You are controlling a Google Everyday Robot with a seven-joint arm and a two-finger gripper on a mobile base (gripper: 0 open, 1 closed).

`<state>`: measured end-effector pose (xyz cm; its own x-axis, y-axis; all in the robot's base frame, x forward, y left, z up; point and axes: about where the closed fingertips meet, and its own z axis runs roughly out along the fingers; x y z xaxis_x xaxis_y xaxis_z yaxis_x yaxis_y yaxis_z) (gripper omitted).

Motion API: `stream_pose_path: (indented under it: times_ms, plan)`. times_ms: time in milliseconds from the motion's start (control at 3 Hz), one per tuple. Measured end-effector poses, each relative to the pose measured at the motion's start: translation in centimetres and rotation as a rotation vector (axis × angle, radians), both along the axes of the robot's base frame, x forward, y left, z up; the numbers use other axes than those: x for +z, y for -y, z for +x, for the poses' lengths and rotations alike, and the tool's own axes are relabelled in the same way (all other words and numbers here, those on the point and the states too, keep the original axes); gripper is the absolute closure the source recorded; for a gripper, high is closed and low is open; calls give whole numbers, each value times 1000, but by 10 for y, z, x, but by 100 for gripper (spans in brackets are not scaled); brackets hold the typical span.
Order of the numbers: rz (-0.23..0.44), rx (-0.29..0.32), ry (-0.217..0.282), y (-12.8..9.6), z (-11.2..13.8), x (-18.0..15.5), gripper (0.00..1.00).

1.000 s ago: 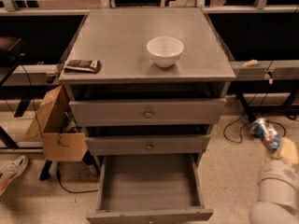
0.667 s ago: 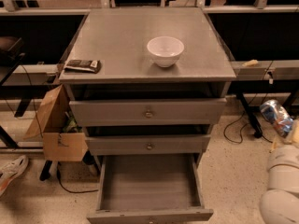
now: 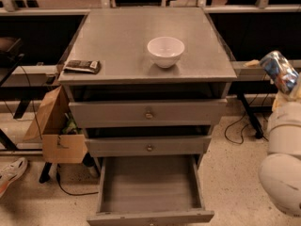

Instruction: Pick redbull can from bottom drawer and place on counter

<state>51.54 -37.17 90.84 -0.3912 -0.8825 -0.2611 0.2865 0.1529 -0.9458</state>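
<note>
My gripper (image 3: 288, 83), clamped on the slim blue-and-silver redbull can (image 3: 277, 66), hangs at three o'clock of the matte-grey counter (image 3: 117, 46); swinging in low risks clipping its edge.

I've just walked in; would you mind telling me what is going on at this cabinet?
The robot's tool holds the can in the air at the right, beside the counter and about level with its top. The bottom drawer stands open, and the can is not yet set down. A bowl and a packet sit on the counter.
</note>
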Motion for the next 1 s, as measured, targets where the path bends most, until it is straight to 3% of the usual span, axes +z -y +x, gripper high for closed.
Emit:
stream_pose_path:
  times_ms: [333, 1000]
  plan:
    - [-48, 32, 101, -34, 22, 58, 100]
    - [-50, 39, 119, -36, 29, 65, 100]
